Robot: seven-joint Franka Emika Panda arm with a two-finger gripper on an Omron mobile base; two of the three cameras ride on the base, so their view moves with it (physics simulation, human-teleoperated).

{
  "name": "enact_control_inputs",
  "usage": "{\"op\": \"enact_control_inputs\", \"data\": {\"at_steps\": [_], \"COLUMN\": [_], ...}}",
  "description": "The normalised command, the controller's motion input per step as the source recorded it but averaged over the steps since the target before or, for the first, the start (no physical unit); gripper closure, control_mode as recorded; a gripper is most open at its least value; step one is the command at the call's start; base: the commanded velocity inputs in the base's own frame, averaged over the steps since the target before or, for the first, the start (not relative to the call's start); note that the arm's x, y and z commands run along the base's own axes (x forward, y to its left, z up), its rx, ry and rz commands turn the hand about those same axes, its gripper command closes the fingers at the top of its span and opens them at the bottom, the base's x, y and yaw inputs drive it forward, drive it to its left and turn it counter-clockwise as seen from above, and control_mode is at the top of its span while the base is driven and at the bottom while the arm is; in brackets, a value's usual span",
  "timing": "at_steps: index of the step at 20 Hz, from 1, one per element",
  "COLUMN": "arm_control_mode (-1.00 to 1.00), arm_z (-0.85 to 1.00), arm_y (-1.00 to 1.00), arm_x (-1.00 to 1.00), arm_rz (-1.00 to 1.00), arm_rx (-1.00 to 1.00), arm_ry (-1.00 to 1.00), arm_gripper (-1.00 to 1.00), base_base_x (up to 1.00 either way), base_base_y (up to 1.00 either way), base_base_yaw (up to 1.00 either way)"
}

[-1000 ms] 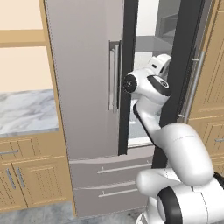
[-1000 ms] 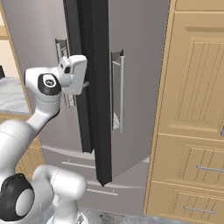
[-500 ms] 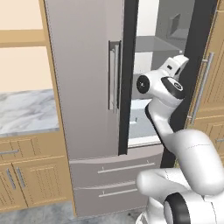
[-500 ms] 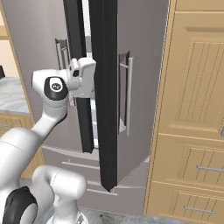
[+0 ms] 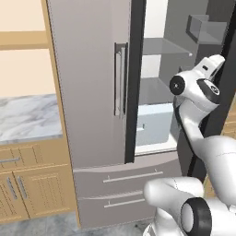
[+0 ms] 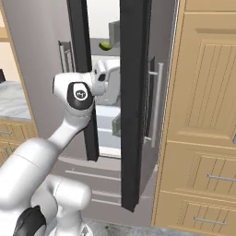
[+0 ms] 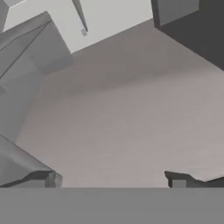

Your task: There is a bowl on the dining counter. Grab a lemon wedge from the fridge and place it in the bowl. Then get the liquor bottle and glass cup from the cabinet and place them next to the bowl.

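— Inside the fridge point(image 5: 92, 83), what can you count?

— Two doors: the left one is closed, the right one point(image 6: 133, 92) swung wide open. Each carries one upright bar handle point(image 5: 120, 78). Below them sit two drawers point(image 5: 124, 177), each with one long horizontal handle.

— And the shelves?

— From the left base view, at least two grey shelves point(image 5: 161, 46) and one pale bin point(image 5: 154, 126) at the bottom of the compartment. One grey door bin point(image 5: 200, 27) shows up high.

— Where is the lemon wedge?

— One small yellow-green thing point(image 6: 106, 45) rests on an upper shelf in the right base view; it could be the wedge, but it is too small to be sure.

— The pincer?

— One pincer point(image 7: 113, 181), pushing the right door further open from its inner side, its two dark fingertips point(image 7: 46, 179) spread wide apart with nothing between them. Ahead of it lies the grey inner face of the open door, with door bins.

— Anything beside the fridge?

— One marble countertop point(image 5: 27, 117) to the left over wooden cabinet doors point(image 5: 39, 196), and tall wooden panels point(image 6: 203, 115) to the right.
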Motion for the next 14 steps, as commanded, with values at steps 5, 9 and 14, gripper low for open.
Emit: {"op": "enact_control_inputs", "data": {"at_steps": [5, 9, 14], "arm_control_mode": [-1.00, -1.00, -1.00], "arm_z": [0.10, 0.00, 0.00], "arm_y": [-0.93, -0.74, -0.62], "arm_x": [-0.06, -0.13, -0.03], "arm_rz": [0.00, -0.01, -0.02], "arm_rx": [0.04, 0.04, 0.06], "arm_ry": [0.00, -0.01, 0.00], "arm_gripper": [-1.00, -1.00, -1.00], "base_base_x": [0.00, 0.00, 0.00], "base_base_y": [0.00, 0.00, 0.00], "base_base_yaw": [0.00, 0.00, 0.00]}}
